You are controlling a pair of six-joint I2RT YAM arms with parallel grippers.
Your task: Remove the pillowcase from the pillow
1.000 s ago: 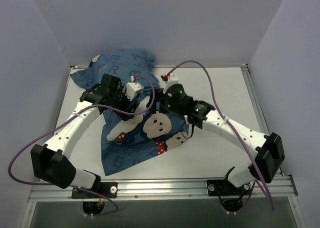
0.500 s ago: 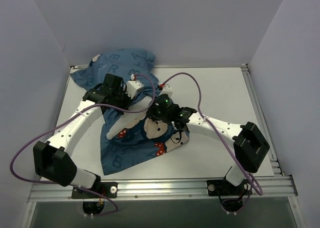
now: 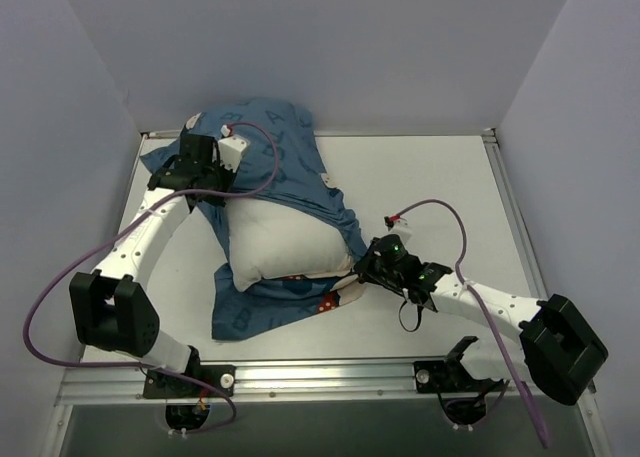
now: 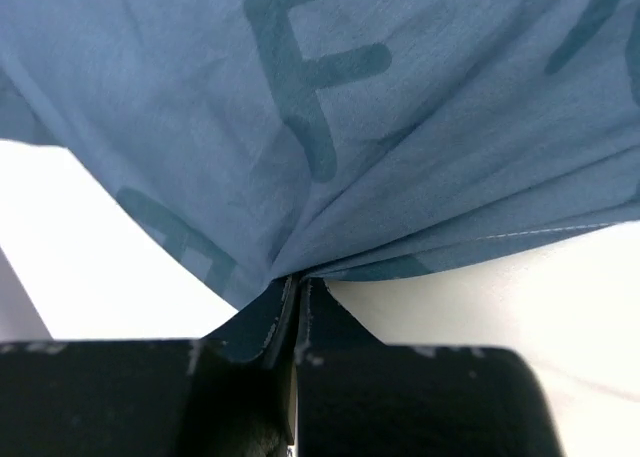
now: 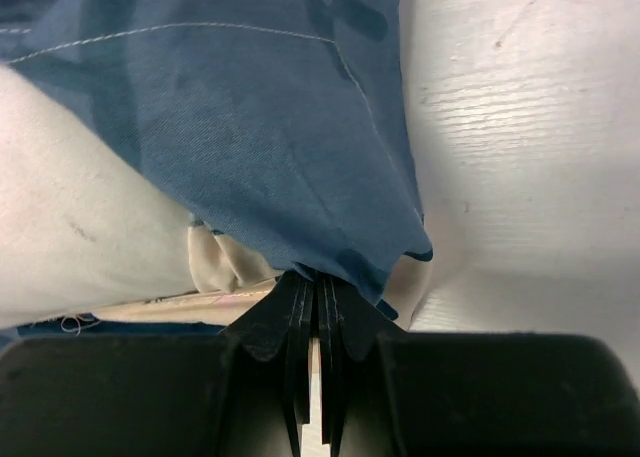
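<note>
Pillow (image 3: 285,239) half bare, lying mid worktop (image 3: 450,177). Pillowcase (image 3: 265,127) bunched over far end and tucked under near side. Left claw (image 4: 297,282) pinched tight on its far part, right claw (image 5: 315,277) pinched on its near edge. More pulling needed.

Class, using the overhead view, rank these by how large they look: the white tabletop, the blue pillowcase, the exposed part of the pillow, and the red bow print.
1. tabletop
2. pillowcase, though bunched up
3. pillow, exposed part only
4. red bow print, by far the smallest
</note>
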